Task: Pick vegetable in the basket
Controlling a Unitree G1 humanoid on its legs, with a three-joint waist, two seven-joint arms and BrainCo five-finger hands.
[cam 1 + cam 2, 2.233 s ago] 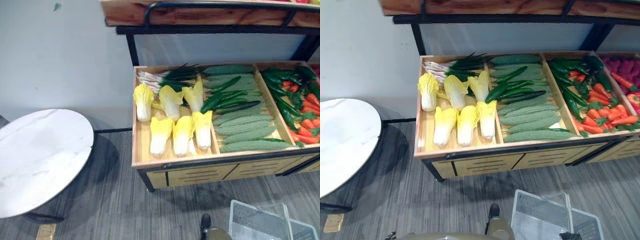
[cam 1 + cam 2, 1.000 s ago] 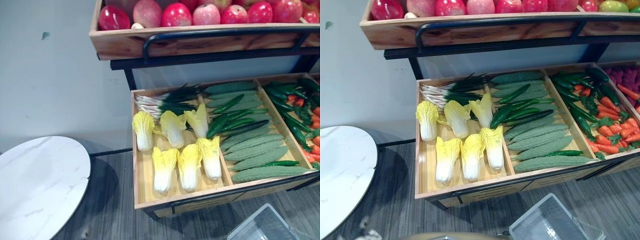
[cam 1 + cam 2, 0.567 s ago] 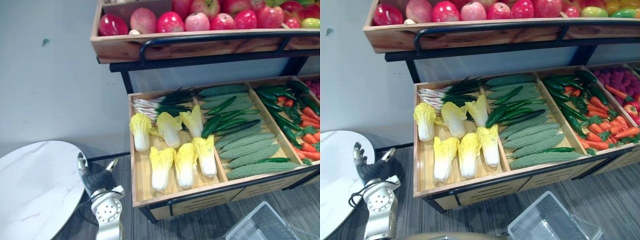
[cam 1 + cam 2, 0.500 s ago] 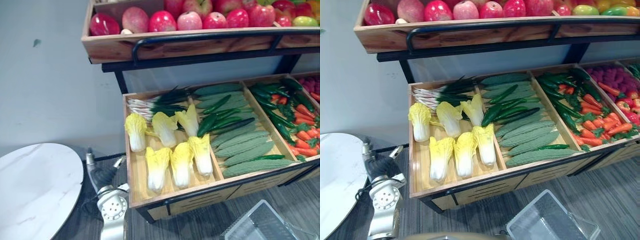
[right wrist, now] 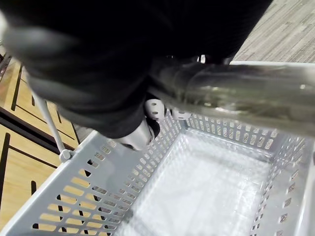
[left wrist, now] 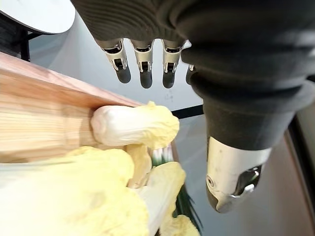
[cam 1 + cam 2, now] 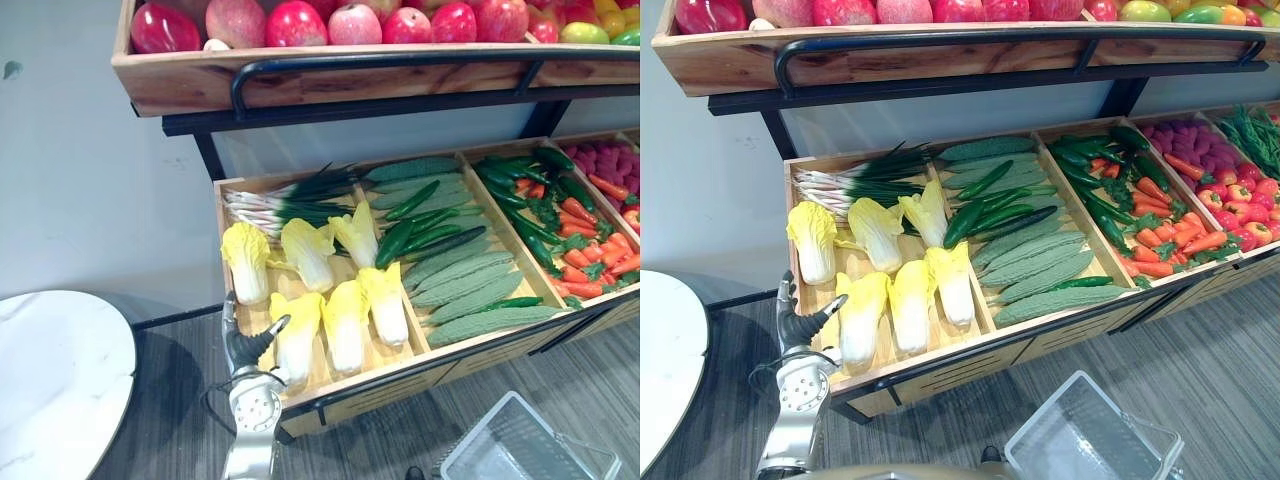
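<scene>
Several yellow-white napa cabbages (image 7: 345,325) lie in the left compartment of a wooden crate (image 7: 400,372). My left hand (image 7: 243,348) hovers at the crate's front left corner, open, fingers straight and thumb spread, just beside the front-left cabbage (image 7: 862,315). In the left wrist view its fingers (image 6: 142,59) point over a cabbage (image 6: 133,125) without touching it. A clear plastic basket (image 7: 530,450) hangs low at the right. In the right wrist view my right hand (image 5: 123,59) is curled round the basket's clear handle (image 5: 236,93); the basket (image 5: 206,182) is empty.
Scallions (image 7: 290,195) lie behind the cabbages. Cucumbers and bitter gourds (image 7: 470,290) fill the middle compartment; peppers and carrots (image 7: 580,250) the right one. A shelf of apples (image 7: 350,22) with a black rail overhangs the crate. A round white table (image 7: 50,370) stands at the left.
The camera has shifted. My left hand has come up from beside the round table to the crate's front left corner, beside the cabbages. The basket stays low at the right.
</scene>
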